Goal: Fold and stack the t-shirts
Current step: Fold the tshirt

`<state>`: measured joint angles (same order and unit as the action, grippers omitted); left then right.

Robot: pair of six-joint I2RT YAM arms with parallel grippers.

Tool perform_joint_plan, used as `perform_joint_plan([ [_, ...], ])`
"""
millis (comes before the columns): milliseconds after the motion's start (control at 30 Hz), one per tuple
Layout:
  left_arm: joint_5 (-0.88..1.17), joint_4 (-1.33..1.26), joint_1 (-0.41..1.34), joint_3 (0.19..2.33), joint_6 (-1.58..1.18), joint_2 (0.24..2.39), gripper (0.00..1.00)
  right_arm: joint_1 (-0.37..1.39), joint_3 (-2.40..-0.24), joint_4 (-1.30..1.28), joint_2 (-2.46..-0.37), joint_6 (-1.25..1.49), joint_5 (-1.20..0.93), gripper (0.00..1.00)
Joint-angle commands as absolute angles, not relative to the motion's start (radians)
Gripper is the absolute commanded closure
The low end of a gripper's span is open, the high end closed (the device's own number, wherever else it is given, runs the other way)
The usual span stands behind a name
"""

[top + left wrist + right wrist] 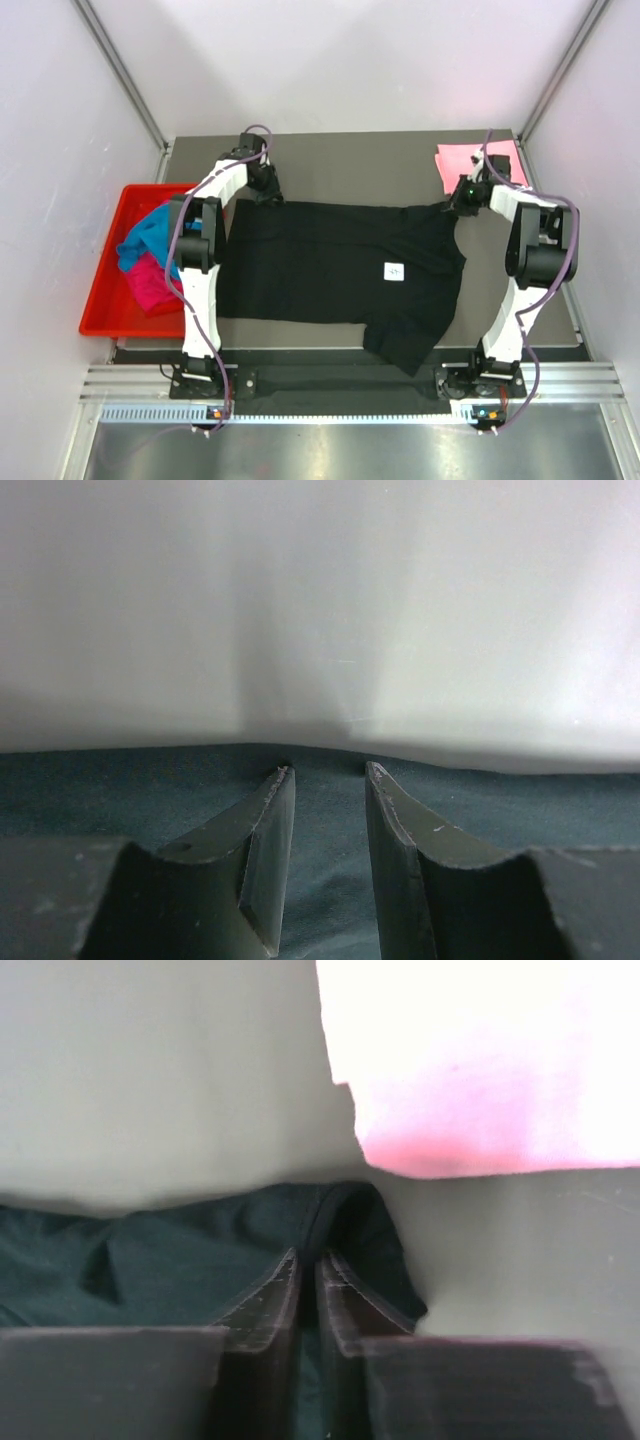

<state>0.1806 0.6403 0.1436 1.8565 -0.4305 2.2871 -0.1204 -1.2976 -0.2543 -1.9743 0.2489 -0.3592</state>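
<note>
The black t-shirt (330, 265) lies spread on the table, with its white neck label (394, 271) facing up. My left gripper (268, 190) sits at the shirt's far left corner. In the left wrist view it (328, 772) is open, and the dark cloth (325, 880) lies flat between and under the fingers. My right gripper (462, 200) is at the far right corner. In the right wrist view it (310, 1258) is shut on a raised fold of the black shirt's edge (340, 1205). The light pink t-shirt (478, 160) lies folded at the back right and also shows in the right wrist view (480, 1060).
A red plastic tray (100, 290) stands on the table's left side. It holds the turquoise t-shirt (148, 238) and the magenta t-shirt (150, 285), both bunched up. The shirt's lower right part (410, 345) hangs over the near edge. White walls enclose the table.
</note>
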Motion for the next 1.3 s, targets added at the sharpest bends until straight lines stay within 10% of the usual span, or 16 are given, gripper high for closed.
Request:
perform_joint_plan([
  [0,0.098,0.621,0.137,1.856,-0.434,2.362,0.6,-0.152,-1.299,-0.189,-1.939,0.258,-0.353,1.0],
  [567,0.103,0.615,0.12,1.861,-0.451,2.361,0.59,-0.209,-0.985,0.06,-1.752,0.472,-0.207,0.99],
  [867,0.18,0.676,0.133,1.959,-0.44,2.195,0.53,-0.183,-1.101,-0.228,-1.628,0.422,-0.097,0.67],
  [1267,0.121,0.525,0.152,1.516,-0.495,1.842,0.52,0.389,-1.077,-0.525,-1.448,0.184,0.135,0.94],
])
